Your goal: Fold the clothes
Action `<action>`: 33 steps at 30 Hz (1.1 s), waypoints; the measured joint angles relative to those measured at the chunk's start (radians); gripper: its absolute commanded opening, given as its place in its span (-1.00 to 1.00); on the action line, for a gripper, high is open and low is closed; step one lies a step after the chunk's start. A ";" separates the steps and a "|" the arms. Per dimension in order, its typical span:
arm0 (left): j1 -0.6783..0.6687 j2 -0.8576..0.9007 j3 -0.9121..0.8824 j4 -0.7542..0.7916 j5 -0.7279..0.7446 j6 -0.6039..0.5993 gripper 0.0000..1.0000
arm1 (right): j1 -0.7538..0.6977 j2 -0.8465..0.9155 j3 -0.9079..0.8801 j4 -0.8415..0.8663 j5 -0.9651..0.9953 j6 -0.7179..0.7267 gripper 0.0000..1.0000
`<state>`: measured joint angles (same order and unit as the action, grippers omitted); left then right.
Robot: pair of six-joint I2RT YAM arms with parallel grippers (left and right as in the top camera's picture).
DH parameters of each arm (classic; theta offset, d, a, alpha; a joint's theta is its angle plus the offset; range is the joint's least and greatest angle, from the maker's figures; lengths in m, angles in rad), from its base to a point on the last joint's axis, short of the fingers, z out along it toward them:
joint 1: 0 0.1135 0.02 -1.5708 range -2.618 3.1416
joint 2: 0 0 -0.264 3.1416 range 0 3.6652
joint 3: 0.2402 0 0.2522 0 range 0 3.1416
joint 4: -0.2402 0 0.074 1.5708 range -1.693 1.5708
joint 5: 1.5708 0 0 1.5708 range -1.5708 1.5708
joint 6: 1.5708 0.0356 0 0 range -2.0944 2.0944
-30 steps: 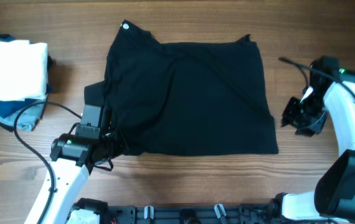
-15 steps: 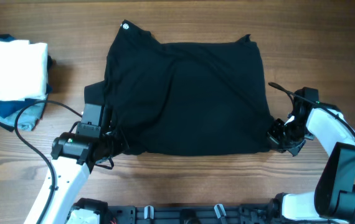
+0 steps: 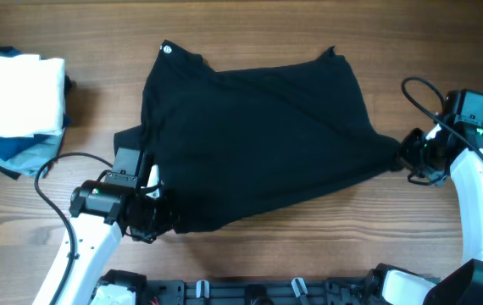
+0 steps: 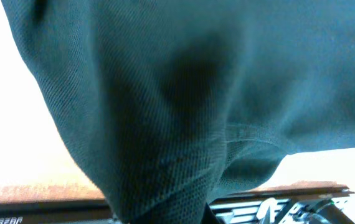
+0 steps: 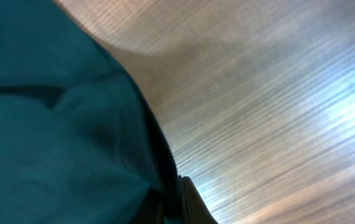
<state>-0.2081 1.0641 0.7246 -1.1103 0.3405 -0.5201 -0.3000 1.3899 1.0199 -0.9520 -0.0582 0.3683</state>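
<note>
We find no text that we can read. The large black soft fabric garment (image 3: pixel 258 144) carries a small round white logo (image 3: pixel 168 48) at its far left corner, too small to make out. In the left wrist view, pale characters (image 4: pixel 0 219) stand on a dark bar (image 4: pixel 53 213) at the bottom edge, but we cannot decipher them.

On table (image 3: pixel 309 250): clothes (image 3: pixel 250 135) centre, folded stack (image 3: pixel 17 97) left (left gripper (image 3: pixel 158 216), right gripper (image 3: pixel 402 158) at lower corners).
</note>
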 measured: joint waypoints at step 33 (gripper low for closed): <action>0.130 0.318 0.002 0.784 -0.079 -0.233 -0.16 | 0.144 0.330 0.005 0.576 -0.108 -0.092 0.09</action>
<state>-0.0780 1.3823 0.7265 -0.3260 0.2619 -0.7536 -0.1558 1.7195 1.0245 -0.3759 -0.1658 0.2764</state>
